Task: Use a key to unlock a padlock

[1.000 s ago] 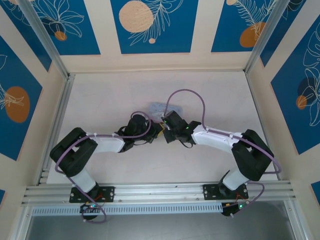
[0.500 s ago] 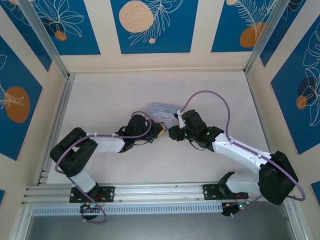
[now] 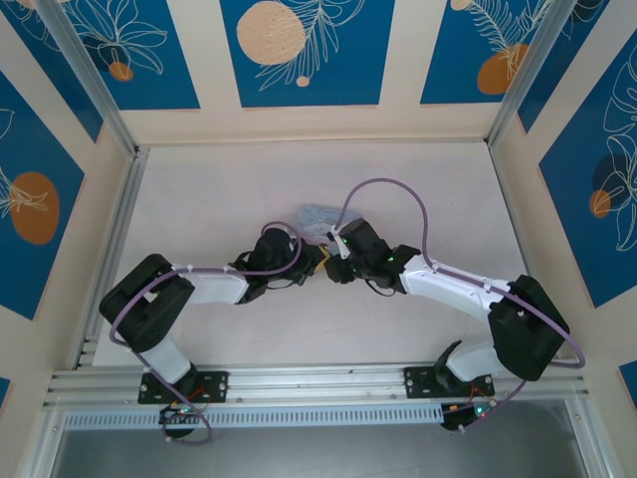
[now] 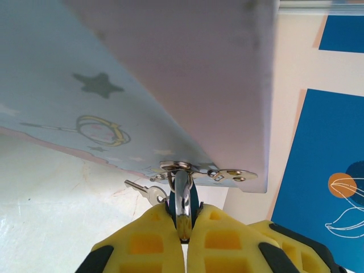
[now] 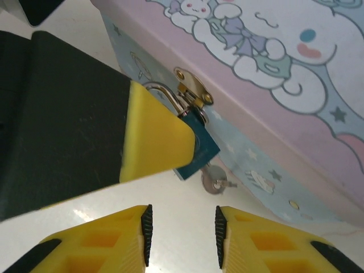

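Note:
The teal padlock [image 5: 203, 149] hangs by its silvery shackle [image 4: 182, 193] from the hasp [image 4: 177, 166] of the cartoon-printed tin box [image 5: 267, 74]. My left gripper [image 4: 183, 215] is shut on the padlock, its yellow fingers [image 5: 156, 139] pressing both sides of the shackle. The small silvery key [image 5: 214, 183] sits just beside the padlock's lower end, against the box wall. In the left wrist view the key [image 4: 147, 192] points its blade away from the padlock. My right gripper [image 5: 183, 233] is open a short way below the key, with nothing between its pads. From above, both grippers [image 3: 315, 261] [image 3: 335, 269] meet at the box's near side.
The box [image 3: 320, 216] sits mid-table on the pale table top [image 3: 219, 189]. Aluminium rails [image 3: 109, 239] and patterned blue walls [image 3: 299, 50] enclose the table. The right arm's purple cable [image 3: 393, 189] loops over the box.
The right gripper has opened. The right arm's elbow swung far out to the right, then partly back, its gripper staying by the padlock. The left arm has not moved.

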`<state>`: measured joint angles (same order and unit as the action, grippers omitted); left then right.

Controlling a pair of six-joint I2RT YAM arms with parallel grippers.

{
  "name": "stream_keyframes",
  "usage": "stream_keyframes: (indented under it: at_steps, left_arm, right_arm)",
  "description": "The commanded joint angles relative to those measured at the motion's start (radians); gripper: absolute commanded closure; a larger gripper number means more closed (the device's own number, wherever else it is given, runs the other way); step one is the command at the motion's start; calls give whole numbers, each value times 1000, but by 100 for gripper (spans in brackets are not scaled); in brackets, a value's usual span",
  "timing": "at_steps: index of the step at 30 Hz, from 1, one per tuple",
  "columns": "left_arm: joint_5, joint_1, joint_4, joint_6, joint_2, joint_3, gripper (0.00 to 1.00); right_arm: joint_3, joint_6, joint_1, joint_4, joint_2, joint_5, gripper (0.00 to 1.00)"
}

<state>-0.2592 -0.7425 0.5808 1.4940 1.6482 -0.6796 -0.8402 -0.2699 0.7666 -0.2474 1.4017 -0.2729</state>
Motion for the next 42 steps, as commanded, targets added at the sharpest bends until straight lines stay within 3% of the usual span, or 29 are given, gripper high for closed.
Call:
stream_keyframes:
  at_steps: [1, 11, 17, 20, 24, 28, 29, 33, 37, 42]
  left_arm:
    - [-29, -6, 10, 2, -1, -31, 100]
    - [-40, -7, 18, 6, 2, -32, 100]
    - [-44, -7, 22, 8, 0, -32, 100]
    - [-46, -7, 22, 9, -1, -34, 100]
    - [-46, -7, 23, 11, -2, -28, 100]
    - [-40, -7, 29, 13, 1, -17, 100]
    - [-37, -6, 31, 13, 1, -14, 100]
    - [-28, -6, 25, 2, 11, -9, 100]
    - [-19, -7, -12, -40, 11, -12, 100]
    - [-8, -6, -122, -134, -17, -23, 100]
  right_arm:
    - [-44, 49, 12, -16, 37, -77, 65]
    - [-68, 78, 30, -4, 109, -189, 70]
    - [-98, 51, 30, 11, 139, -208, 77]
    - [-113, 39, 28, 11, 153, -215, 85]
    - [-115, 0, 7, 2, 138, -154, 100]
    - [-73, -58, -47, 29, 76, 38, 100]
    - [-54, -71, -62, 42, 54, 106, 100]
    - [16, -129, -90, 57, -44, 255, 68]
    - [108, -253, -126, 89, -140, 306, 60]
    - [203, -430, -130, 174, -193, 343, 56]
